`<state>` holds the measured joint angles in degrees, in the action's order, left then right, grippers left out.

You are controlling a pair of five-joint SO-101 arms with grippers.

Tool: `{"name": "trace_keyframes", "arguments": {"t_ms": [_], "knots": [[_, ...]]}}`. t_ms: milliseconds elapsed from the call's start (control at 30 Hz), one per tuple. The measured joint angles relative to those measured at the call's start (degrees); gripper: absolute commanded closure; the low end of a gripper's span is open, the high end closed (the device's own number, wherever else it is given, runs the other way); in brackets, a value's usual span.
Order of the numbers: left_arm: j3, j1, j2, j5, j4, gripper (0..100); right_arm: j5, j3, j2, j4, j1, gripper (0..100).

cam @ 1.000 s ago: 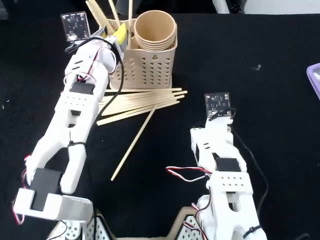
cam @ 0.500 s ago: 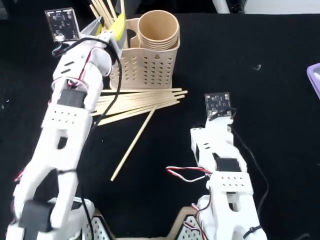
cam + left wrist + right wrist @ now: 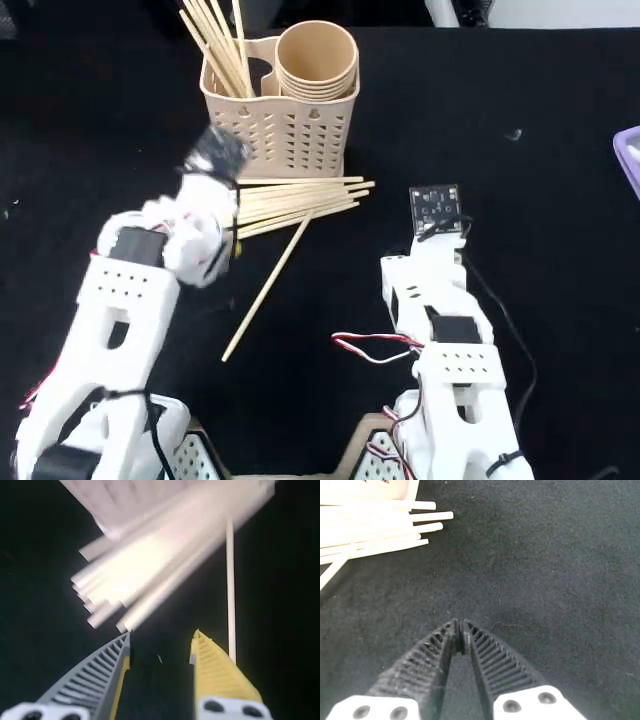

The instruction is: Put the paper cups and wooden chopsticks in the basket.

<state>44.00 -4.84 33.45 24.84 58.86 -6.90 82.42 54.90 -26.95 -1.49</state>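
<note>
- Up at the far side of the black cloth-covered table (image 3: 540,320), we've got the beige perforated plastic basket (image 3: 290,135) standing upright, well apart from both arm bases.
- Its right compartment holds the stack of tan paper cups (image 3: 316,60), nested with mouths up. Those are in!
- In the left compartment, a sheaf of pale wooden chopsticks (image 3: 215,45) stands leaning, the upper ends fanning out past the rim.
- There's plenty lying outside, though: a loose bundle of wooden chopsticks (image 3: 300,200) lies flat on the cloth, right in front of the basket. We can't tell whether it touches the basket's foot.
- One single stray chopstick (image 3: 268,288) lies on a diagonal, its far end up against the bundle and its near end out alone on the cloth.
- Now the white left arm (image 3: 120,300): it reaches toward the bundle's left end, and its wrist is a blur from above.
- From that wrist we see the left gripper (image 3: 161,636) partly open, one finger grey and one yellow. Nothing sits between them, and they hang just short of the bundle's cut ends.
- Over to the white right arm (image 3: 445,330), which stretches forward from its base, near the bundle's right tips.
- The right gripper (image 3: 459,626) is pinched tight, black tips touching, with nothing in it. It's low over bare cloth, and the bundle's tips lie off to one side.
- At the table's right edge we spot a purple-rimmed object (image 3: 630,150), too cropped to identify.
</note>
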Motion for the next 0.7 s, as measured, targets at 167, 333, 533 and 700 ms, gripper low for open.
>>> {"name": "trace_keyframes", "arguments": {"t_ms": [167,333,533,700], "knots": [[0.35,0.44,-12.48,6.95,-5.1,73,0.0,0.0,0.0,0.0,0.0,98.7],[-8.44,0.79,-30.33,9.93,-6.24,76,0.0,0.0,0.0,0.0,0.0,98.7],[-16.97,1.23,-40.44,10.46,-5.89,77,0.0,0.0,0.0,0.0,0.0,98.7],[-18.9,1.32,-40.79,14.51,-3.16,77,-1.14,0.0,0.0,0.0,0.0,98.7]]}}
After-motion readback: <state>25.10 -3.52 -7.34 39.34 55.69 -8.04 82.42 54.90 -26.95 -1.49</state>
